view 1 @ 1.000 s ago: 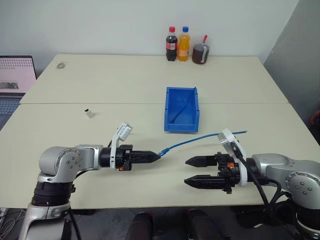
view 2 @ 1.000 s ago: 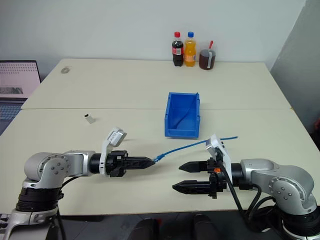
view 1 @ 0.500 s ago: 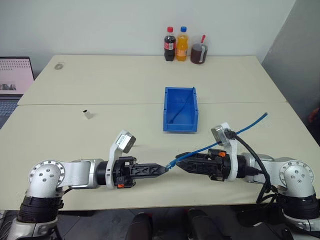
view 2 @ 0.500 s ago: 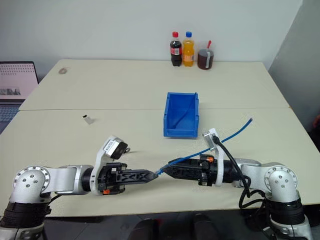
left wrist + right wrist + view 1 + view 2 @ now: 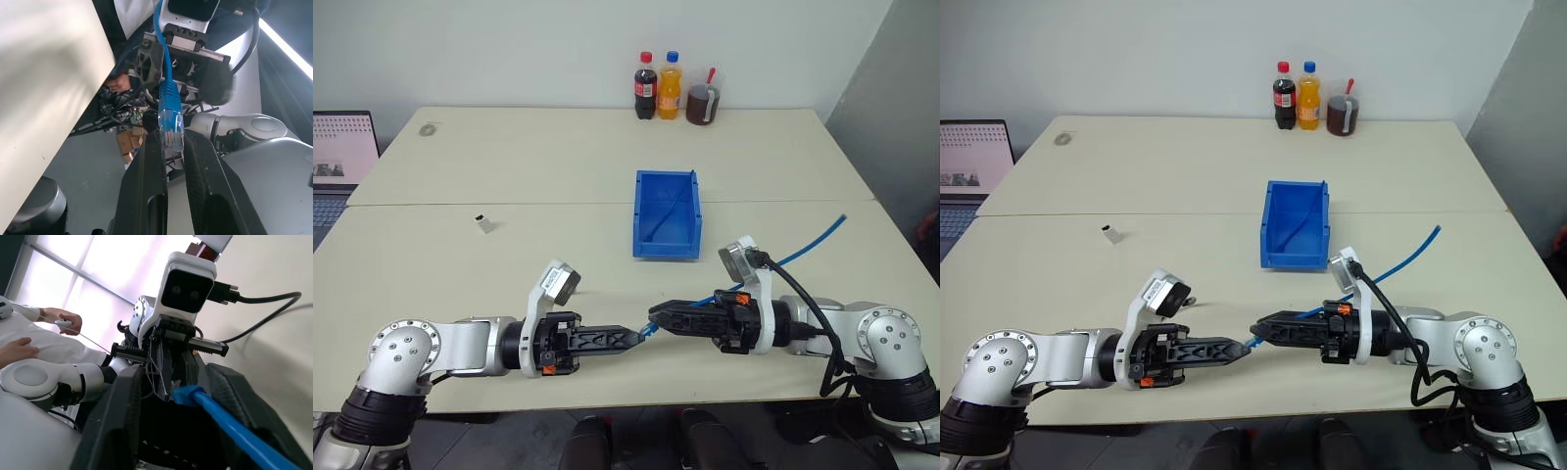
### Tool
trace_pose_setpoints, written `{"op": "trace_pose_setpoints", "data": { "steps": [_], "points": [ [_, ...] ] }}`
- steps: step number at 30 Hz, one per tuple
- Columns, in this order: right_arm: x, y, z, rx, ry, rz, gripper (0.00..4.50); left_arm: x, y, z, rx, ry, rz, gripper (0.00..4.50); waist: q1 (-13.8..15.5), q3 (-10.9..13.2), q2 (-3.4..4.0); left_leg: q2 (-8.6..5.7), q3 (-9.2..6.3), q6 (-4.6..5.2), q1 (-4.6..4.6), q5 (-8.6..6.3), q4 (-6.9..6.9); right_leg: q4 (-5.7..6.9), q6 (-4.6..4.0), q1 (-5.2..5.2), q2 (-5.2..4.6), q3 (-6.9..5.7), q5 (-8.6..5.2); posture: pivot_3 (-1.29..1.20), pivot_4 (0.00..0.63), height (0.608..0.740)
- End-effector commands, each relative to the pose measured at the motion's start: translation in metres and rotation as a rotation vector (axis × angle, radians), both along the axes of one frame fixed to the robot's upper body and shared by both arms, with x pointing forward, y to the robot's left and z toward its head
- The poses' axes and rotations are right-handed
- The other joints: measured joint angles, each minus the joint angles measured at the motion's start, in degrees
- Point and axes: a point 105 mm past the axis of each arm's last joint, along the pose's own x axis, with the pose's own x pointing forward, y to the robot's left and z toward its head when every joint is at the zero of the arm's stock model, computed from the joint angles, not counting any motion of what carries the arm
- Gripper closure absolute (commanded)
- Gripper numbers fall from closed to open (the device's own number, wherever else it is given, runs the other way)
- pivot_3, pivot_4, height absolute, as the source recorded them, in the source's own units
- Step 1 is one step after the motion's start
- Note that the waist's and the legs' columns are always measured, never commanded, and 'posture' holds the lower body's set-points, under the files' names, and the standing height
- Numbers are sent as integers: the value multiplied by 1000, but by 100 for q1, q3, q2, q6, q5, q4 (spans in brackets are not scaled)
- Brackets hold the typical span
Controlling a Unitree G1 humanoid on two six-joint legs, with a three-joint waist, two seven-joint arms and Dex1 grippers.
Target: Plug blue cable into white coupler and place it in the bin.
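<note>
Your coupler (image 5: 486, 223) sits untouched at ten o'clock on the bench (image 5: 558, 157). Left claw (image 5: 633, 339) pinches the cable (image 5: 169, 120) plug; right claw (image 5: 658, 316) straddles the cord, grip unclear. Bin (image 5: 667, 214) at twelve waits. Nothing plugged yet.

The blue cable (image 5: 781, 260) hung above the table, its plug (image 5: 169, 125) pinched at my left fingertips, the cord slanting up to my right. The white coupler (image 5: 485, 222) stood on the table, well apart. The bin (image 5: 667, 213) sat open mid-table.
</note>
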Motion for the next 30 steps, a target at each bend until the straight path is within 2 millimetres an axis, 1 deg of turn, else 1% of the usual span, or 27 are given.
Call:
{"op": "trace_pose_setpoints", "data": {
  "steps": [1,5,7,14,16,18,19,30],
  "points": [
    [-5,0,11,41,-20,40,3309,-2,-3,6,-32,-11,-18,4279,4,0,0,0,0,0,-1,0,0,0,0,-1,-1,0,0,0,150,740],
    [-8,-1,9,35,-14,59,4208,-1,-4,6,-34,-13,-19,4279,10,0,0,0,-1,0,-2,0,0,0,0,-2,-1,-1,0,0,150,740],
    [-9,-1,8,33,-14,70,4454,-1,-4,6,-34,-13,-17,4279,13,0,0,0,0,0,-2,0,0,0,0,-2,0,-1,0,0,150,740],
    [-8,-1,9,29,-19,79,4482,-2,-5,6,-34,-17,-15,4279,14,0,0,0,1,0,-2,0,0,-1,0,-4,0,1,0,0,150,740],
    [-8,-1,11,35,-16,81,3783,-2,-5,7,-35,-18,-14,4279,14,0,0,0,1,0,-2,0,0,-1,0,-5,0,1,0,0,150,740],
    [-8,-2,11,36,-14,79,3500,-3,-5,7,-35,-20,-14,4279,15,0,0,1,0,0,-3,0,-1,-1,0,-6,-1,0,0,0,150,740],
    [-7,-2,11,38,-11,77,3247,-3,-5,7,-36,-20,-14,4279,16,0,0,1,1,0,-5,0,-1,-1,0,-8,-1,1,0,0,150,740],
    [-11,0,8,37,2,88,3224,-2,-7,7,-39,-24,-16,4279,16,0,0,0,2,0,-16,0,-2,-1,0,-21,-1,1,0,0,150,740]
  ]
}}
